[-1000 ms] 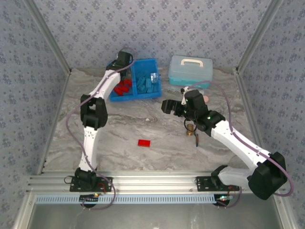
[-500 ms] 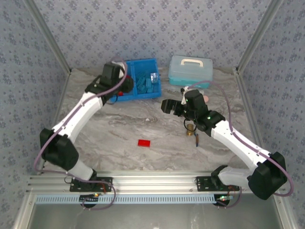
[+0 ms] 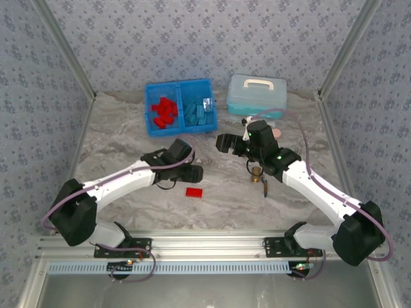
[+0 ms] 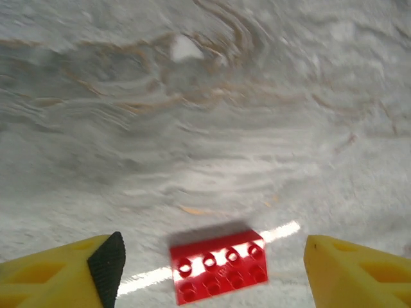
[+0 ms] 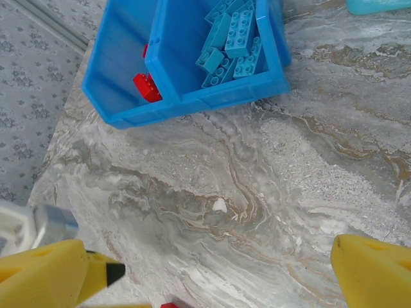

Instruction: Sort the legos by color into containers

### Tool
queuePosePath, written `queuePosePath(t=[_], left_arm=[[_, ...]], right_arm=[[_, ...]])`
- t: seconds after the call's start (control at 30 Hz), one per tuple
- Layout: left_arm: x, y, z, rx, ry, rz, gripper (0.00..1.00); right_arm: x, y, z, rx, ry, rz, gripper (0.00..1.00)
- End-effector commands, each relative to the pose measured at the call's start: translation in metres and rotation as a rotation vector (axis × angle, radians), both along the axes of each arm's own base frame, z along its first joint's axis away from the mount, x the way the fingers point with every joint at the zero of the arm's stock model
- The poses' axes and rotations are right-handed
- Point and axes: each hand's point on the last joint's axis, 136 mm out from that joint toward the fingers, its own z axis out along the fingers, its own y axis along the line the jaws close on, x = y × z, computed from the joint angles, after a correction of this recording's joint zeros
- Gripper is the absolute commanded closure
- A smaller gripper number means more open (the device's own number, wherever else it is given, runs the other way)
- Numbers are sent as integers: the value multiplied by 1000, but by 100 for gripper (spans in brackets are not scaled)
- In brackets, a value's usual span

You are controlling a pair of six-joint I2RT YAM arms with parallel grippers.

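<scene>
a: what is in the tray?

b: it has two compartments with a divider between them. the left compartment holds a heap of red legos, and the right compartment holds light blue legos. as far as i can tell, each colour keeps to its own side.

a: where does it sit from the left gripper?

b: well beyond it, toward the far edge of the table. it is closer to the right gripper, ahead of its fingers and off to their left. that wrist camera looks down into the light blue pile and sees one red brick past the divider.

a: is anything still outside the tray?

b: one red brick, lying flat on the table with its studs up. it is just below the left gripper, between the two fingertips and touching neither.

a: and the fingers themselves?

b: the left gripper's are spread wide, one on each side of that brick. the right gripper's are also spread wide, hanging over bare table and holding nothing. a pale case stands just beyond it.
</scene>
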Motion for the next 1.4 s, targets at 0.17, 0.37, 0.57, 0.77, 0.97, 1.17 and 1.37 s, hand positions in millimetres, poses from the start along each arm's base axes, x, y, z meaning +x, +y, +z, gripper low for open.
queuePosePath(t=[0.17, 0.37, 0.57, 0.77, 0.97, 1.17, 1.37], left_arm=[[-34, -11, -23, 154, 4, 12, 1], [-47, -13, -46, 286, 2, -8, 1], [-47, -6, -56, 378, -31, 26, 1], [-45, -11, -70, 382, -22, 42, 6], [-44, -13, -77, 373, -18, 53, 23], [-46, -14, -90, 388, 10, 53, 34], [-45, -15, -88, 385, 2, 56, 47]], right_arm=[[1, 6, 10, 27, -16, 12, 0], [0, 5, 11, 26, -15, 12, 0], [-4, 1, 10, 23, -16, 7, 0], [-7, 1, 12, 39, -10, -1, 0], [-8, -2, 14, 34, -16, -6, 0], [-9, -3, 14, 35, -16, -7, 0], [-9, -3, 14, 34, -17, -10, 0]])
